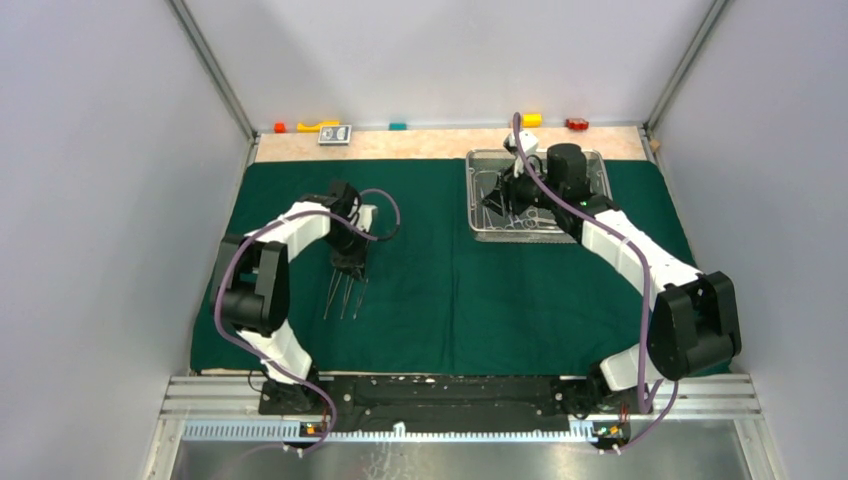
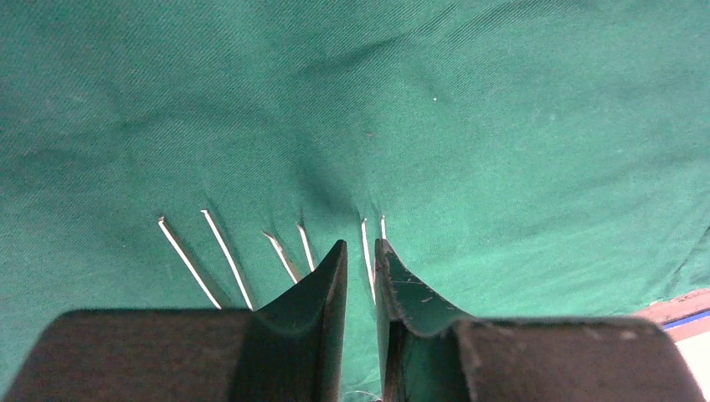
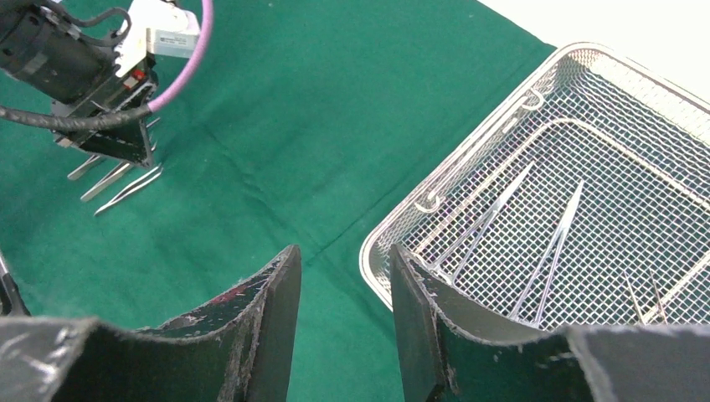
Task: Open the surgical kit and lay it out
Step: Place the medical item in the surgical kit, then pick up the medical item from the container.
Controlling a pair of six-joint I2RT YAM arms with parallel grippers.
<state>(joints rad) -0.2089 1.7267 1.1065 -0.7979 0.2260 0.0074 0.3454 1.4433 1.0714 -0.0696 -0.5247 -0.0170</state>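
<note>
Three steel tweezers lie side by side on dark green cloth, well left of wire-mesh tray. Left gripper narrowly parted astride third pair, pinching nothing I can see. Right gripper spread, empty, above tray's left edge. Inside tray: two long scissor-like tools, plus thinner tips. I judge all light, stiff, slippery, springy; best pinched mid-shaft.

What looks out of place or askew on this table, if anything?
Nothing stands out. Three tweezers lie side by side on the green cloth, which shows only slight creases. Scissor-like tools lie loose at different angles inside the mesh tray.
</note>
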